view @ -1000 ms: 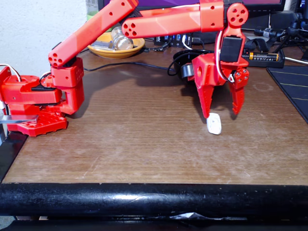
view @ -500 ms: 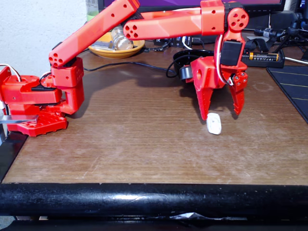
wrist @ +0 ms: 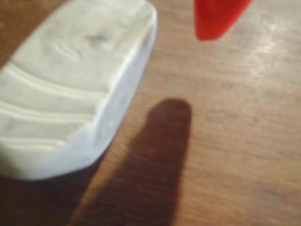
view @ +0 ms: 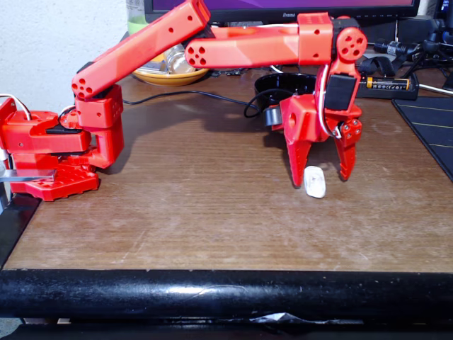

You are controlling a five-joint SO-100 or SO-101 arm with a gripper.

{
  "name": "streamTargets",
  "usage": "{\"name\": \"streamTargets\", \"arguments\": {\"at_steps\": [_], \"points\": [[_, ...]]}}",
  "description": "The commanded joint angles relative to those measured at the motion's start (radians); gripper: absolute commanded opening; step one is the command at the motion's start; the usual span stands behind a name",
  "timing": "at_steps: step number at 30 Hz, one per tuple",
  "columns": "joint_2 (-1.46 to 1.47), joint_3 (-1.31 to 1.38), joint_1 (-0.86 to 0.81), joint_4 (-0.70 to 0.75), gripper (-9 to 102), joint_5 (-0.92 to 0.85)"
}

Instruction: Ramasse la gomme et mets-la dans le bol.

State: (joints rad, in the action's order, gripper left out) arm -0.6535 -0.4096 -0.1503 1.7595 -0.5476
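Brown wood-grain tabletop (view: pixel 191 198) filled most of the fixed view, scuffed pale in patches, with a thick black padded edge (view: pixel 226 294) running along its near side and a white wall behind on the left. Across it reached the red arm (view: pixel 212 42), its base (view: pixel 53 152) clamped at the left edge of the table, the upper links stretching rightward and the wrist turning straight down. At the back stood the lower edge of a monitor, and a dark mat (view: pixel 432 127) covered the right corner. Behind the wrist sat the bol (view: pixel 283 83), black and glossy, partly hidden by the arm, with a black cable (view: pixel 184 93) trailing from that area toward the base. Farther back on the left lay a shallow orange-yellow dish (view: pixel 166 74), mostly covered by the arm. The gripper (view: pixel 320 178) hung low over the table with its two pointed red fingers spread apart, one on each side of the gomme (view: pixel 315 181), their tips close to the wood and neither visibly touching it. The gomme lay flat on the table in front of the bol and apart from it. In the wrist view the gomme (wrist: pixel 70 84) loomed large and blurred at the left, ridged on top, with one red fingertip (wrist: pixel 216 19) above it to the right casting a dark shadow on the wood. A battery (view: pixel 386 83) lay at the back right.
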Motion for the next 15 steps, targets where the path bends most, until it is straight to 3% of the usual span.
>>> {"name": "streamTargets", "arguments": {"at_steps": [1, 15], "points": [[-0.026, 0.091, 0.0, 0.038, 31, -0.006], [0.014, 0.12, 0.02, 0.038, 31, 0.005]]}}
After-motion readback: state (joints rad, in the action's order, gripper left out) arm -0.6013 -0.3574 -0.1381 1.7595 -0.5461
